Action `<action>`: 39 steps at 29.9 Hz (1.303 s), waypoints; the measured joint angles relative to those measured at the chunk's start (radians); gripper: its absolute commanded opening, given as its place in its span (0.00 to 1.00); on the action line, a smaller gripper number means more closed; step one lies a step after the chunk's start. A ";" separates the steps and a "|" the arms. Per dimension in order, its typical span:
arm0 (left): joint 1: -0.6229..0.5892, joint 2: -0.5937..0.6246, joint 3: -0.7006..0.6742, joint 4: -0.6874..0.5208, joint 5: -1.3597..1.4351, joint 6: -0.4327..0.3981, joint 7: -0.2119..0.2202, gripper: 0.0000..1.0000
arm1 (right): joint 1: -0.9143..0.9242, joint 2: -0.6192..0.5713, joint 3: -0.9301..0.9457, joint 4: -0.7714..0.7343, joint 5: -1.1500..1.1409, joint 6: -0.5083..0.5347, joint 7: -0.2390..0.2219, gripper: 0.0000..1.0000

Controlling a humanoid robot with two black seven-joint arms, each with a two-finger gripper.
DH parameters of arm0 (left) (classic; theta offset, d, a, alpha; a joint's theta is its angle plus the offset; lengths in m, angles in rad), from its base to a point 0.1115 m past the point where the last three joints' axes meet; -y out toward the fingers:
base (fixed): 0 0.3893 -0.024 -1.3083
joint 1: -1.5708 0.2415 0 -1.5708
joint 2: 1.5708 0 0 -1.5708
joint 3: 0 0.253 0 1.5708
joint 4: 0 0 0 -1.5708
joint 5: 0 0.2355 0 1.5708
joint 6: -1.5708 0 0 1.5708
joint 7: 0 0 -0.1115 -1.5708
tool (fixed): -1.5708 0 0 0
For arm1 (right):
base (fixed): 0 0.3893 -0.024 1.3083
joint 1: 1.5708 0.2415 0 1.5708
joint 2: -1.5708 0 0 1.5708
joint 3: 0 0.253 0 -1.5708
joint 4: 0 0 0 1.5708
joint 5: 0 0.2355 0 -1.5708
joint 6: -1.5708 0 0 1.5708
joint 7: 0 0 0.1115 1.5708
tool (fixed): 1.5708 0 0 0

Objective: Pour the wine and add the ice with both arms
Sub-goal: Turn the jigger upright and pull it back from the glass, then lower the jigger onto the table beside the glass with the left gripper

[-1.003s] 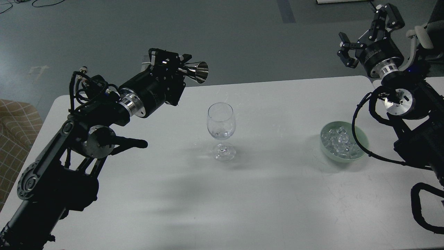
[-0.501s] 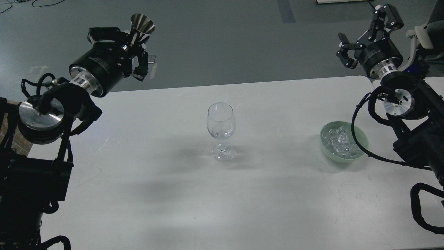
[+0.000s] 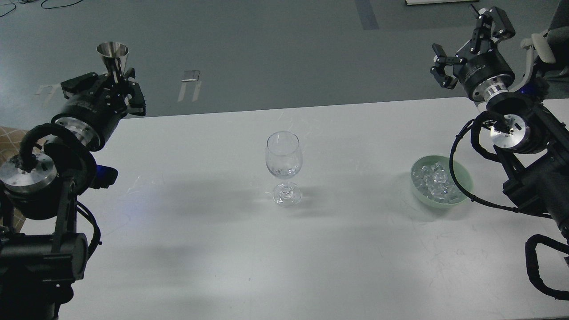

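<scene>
A clear stemmed wine glass stands upright at the table's middle, with a little liquid at the bottom of its bowl. Several clear ice cubes lie in a pale green bowl at the right. My left gripper is at the far left, raised past the table's back edge, shut on a shiny metal measuring cup held upright with its mouth up. My right gripper is open and empty, high at the back right, well above and behind the bowl.
The white table spans the view; its back edge runs just behind the glass. Grey floor lies beyond it. My right arm's cables loop beside the bowl. A checked seat shows at the left edge.
My left arm has swung back from beside the glass to the far left. The metal cup has turned from lying sideways to mouth up. My right gripper has barely moved.
</scene>
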 measured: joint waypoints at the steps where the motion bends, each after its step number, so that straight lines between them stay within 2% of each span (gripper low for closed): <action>1: 0.016 -0.008 -0.002 0.000 -0.001 -0.012 -0.007 0.14 | 0.000 0.000 0.000 0.000 0.000 0.000 -0.001 1.00; 10: 0.132 -0.076 -0.017 0.029 0.000 -0.150 -0.043 0.18 | -0.002 -0.002 0.000 0.000 0.000 0.000 -0.009 1.00; 22: 0.211 -0.093 -0.028 0.198 0.000 -0.380 -0.057 0.20 | -0.009 -0.003 0.000 0.002 0.000 0.000 -0.009 1.00; 39: 0.215 -0.123 -0.028 0.364 0.009 -0.496 -0.088 0.25 | -0.015 -0.003 0.003 0.000 0.000 0.000 -0.009 1.00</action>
